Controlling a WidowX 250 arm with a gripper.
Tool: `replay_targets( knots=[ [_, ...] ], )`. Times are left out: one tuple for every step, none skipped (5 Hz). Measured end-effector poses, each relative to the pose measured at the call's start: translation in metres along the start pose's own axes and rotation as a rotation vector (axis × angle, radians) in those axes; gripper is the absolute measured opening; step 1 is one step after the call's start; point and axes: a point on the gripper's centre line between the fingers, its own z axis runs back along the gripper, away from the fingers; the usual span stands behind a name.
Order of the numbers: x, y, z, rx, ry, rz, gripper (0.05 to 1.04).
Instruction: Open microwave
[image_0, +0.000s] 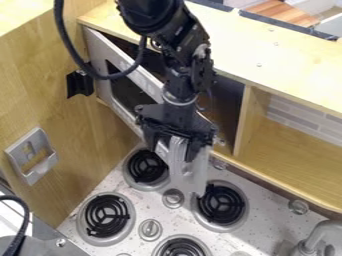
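I have my pincer (188, 172) hanging low at the free side of the microwave door (127, 91), above the stove (152, 204); whether it is wide or narrow, or has hold of anything, I cannot tell. The microwave (228, 100) is set into the wooden cabinet, left of the open shelf (294, 128) in the view, and its door stands ajar, angled out over the stove with a dark gap behind it. The door appears to hinge on the side by the tall wooden panel (37, 75), so I judge my place to be sensible: far from the hinge, a light push or pull should swing it most easily. Hanging down suits this too, since I could bear on the door's inner side and sweep it toward the panel. I would keep my tips clear of the burner (222, 202) below, where they might catch, and let the door follow its own arc.
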Motion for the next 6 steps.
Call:
replay_targets(
  knots=[
    [0.001,-0.002,0.002,0.005,0.001,-0.008,0.999],
    [0.004,-0.001,0.019,0.023,-0.033,0.017,0.999],
    [0.012,-0.008,0.061,0.089,-0.125,0.009,0.999],
    [0.024,-0.017,0.105,0.126,-0.242,0.014,0.999],
    [0.046,-0.037,0.107,0.042,-0.299,-0.038,0.999],
    [0.059,-0.048,0.091,-0.012,-0.283,-0.061,0.999]
  ],
)
